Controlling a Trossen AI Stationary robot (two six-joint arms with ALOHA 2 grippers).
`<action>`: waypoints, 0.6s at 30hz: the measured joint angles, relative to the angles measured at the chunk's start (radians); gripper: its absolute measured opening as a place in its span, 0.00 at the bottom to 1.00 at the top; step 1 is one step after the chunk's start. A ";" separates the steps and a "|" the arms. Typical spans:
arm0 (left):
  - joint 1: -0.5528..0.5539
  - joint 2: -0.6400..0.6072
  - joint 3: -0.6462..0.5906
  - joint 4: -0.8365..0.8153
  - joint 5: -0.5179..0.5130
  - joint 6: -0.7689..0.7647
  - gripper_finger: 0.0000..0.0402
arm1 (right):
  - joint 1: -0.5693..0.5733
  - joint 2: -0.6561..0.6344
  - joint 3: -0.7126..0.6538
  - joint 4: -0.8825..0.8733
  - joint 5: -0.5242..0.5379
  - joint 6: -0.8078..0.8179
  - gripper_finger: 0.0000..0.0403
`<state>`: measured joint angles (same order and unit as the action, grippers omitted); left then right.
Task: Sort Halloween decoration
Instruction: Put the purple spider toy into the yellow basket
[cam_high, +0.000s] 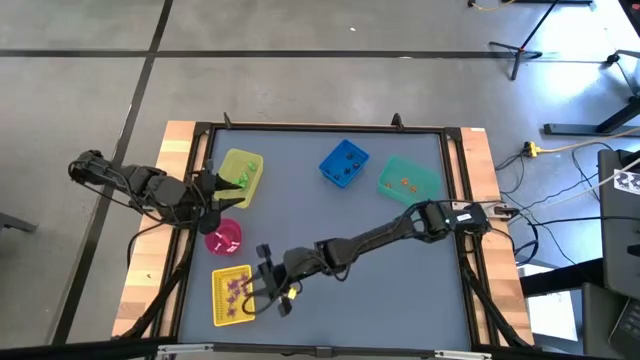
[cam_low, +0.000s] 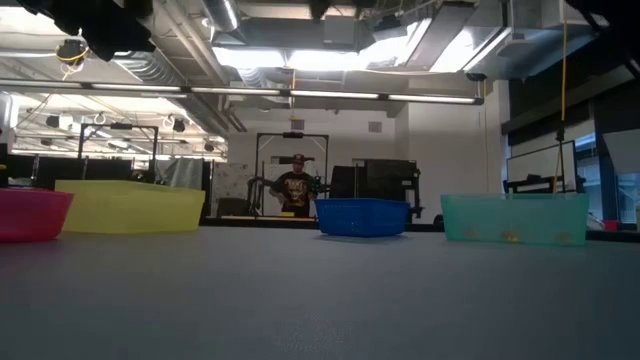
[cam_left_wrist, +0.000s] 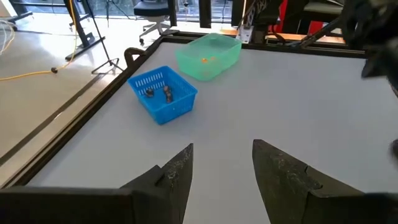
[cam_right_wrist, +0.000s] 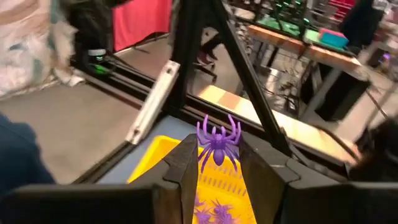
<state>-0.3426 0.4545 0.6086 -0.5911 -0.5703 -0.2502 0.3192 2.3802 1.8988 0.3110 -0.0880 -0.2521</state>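
Observation:
A purple spider decoration (cam_right_wrist: 218, 142) sits between the fingers of my right gripper (cam_right_wrist: 217, 152), which is shut on it. That gripper (cam_high: 256, 288) reaches over the near left of the table, at the edge of a flat yellow basket (cam_high: 231, 296) holding several more purple spiders (cam_right_wrist: 214, 211). My left gripper (cam_left_wrist: 222, 152) stands open with nothing between its fingers. It is at the table's left (cam_high: 215, 190), between the yellow bin (cam_high: 240, 177) and the pink bowl (cam_high: 224, 238). My right gripper pinches the purple spider by its body (cam_right_wrist: 216, 155) between the two fingertips. The legs spread out past the fingers. The fingers point nearly level toward the table's left side. The spider is lifted clear above the yellow basket.
A blue basket (cam_high: 343, 164) with dark pieces (cam_left_wrist: 159, 93) and a teal bin (cam_high: 408, 180) with orange pieces (cam_left_wrist: 204, 60) stand at the far side. The table's middle (cam_high: 340, 215) lies bare. A person (cam_low: 295, 190) stands far off in the room behind.

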 joint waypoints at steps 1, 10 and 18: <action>0.000 0.000 0.000 0.000 -0.003 0.000 0.38 | -0.002 0.013 0.000 0.017 0.009 0.020 0.28; 0.000 0.000 0.000 0.001 -0.013 0.000 0.38 | -0.004 0.102 0.000 0.189 0.018 0.171 0.28; 0.000 0.000 0.000 0.001 -0.013 0.000 0.38 | -0.004 0.137 0.000 0.237 0.070 0.207 0.29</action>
<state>-0.3424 0.4545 0.6086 -0.5903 -0.5835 -0.2504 0.3149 2.5168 1.8984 0.5475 -0.0176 -0.0454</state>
